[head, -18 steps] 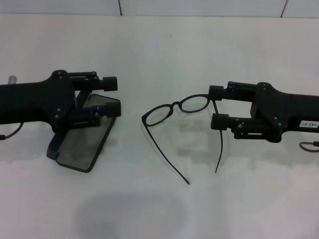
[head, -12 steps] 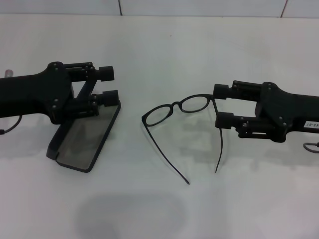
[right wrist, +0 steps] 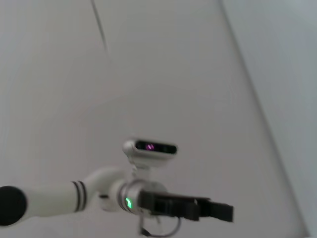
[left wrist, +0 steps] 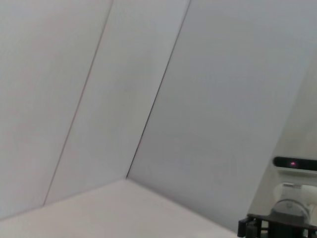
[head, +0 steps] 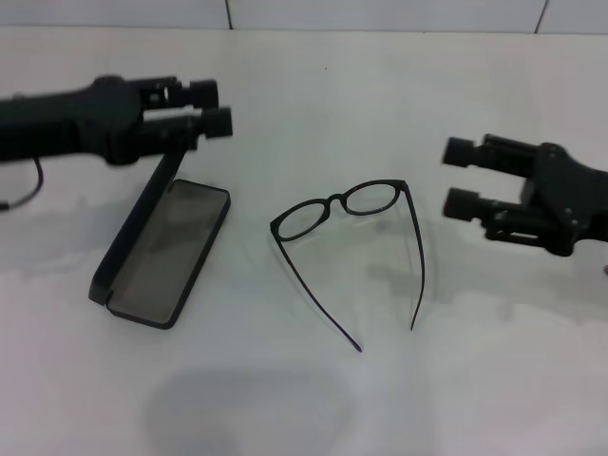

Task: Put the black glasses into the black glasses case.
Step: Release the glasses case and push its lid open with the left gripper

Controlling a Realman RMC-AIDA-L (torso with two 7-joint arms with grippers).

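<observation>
The black glasses (head: pixel 337 207) lie on the white table in the middle of the head view, temple arms unfolded and pointing toward me. The black glasses case (head: pixel 166 249) lies open to their left, grey lining up, with its lid (head: pixel 133 223) standing on edge. My left gripper (head: pixel 211 105) hovers above the far end of the case, fingers a little apart and empty. My right gripper (head: pixel 462 177) is open and empty, to the right of the glasses and apart from them. Neither wrist view shows the glasses or the case.
The white table (head: pixel 313 399) has bare surface in front of the glasses and the case. A tiled wall edge (head: pixel 380 14) runs along the back. The right wrist view shows the other arm's wrist camera and gripper (right wrist: pixel 185 208).
My left gripper has moved farther back, high above the table, leaving the lid standing open. My right gripper has pulled away to the right from the glasses' hinge. The glasses have not moved.
</observation>
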